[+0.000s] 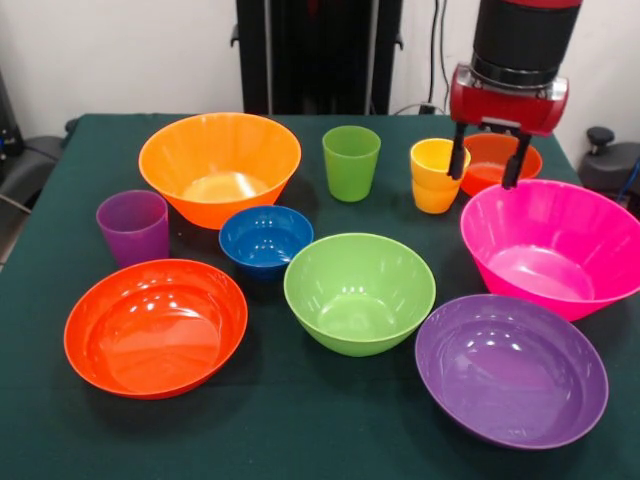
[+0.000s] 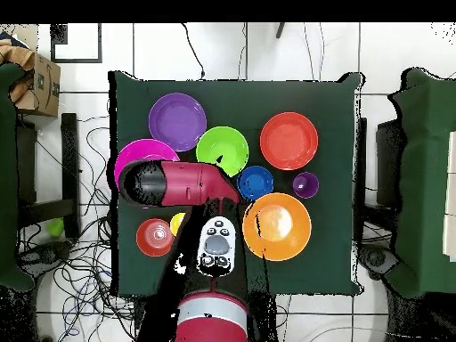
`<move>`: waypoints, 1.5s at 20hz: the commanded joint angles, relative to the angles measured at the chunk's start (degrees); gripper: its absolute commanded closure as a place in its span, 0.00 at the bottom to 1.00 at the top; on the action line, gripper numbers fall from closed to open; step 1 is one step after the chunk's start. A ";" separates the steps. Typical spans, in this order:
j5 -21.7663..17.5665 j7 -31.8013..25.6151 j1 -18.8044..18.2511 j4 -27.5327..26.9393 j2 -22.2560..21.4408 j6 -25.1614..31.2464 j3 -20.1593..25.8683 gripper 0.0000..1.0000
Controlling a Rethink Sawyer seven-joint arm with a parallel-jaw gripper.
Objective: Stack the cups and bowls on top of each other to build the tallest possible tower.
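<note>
In front of the yellow cup (image 1: 434,176), the claw (image 1: 486,166) hangs fingers apart — half-hiding the small red-orange bowl (image 1: 495,155).

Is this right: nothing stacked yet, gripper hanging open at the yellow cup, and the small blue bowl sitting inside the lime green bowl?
One error. The small blue bowl is not inside the lime green bowl; it sits on the cloth beside it, below the large orange bowl in the front view. The rest holds: nothing is stacked, and the gripper hangs open at the yellow cup.
</note>
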 commanded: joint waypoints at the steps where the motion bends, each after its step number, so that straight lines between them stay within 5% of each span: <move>1: 3.28 13.73 3.43 -0.59 4.53 -4.66 1.76 0.00; 20: -1.62 6.78 -0.87 4.92 3.03 -8.24 -0.38 0.00; 30: 0.06 11.34 1.31 4.95 7.67 -15.15 -0.49 0.00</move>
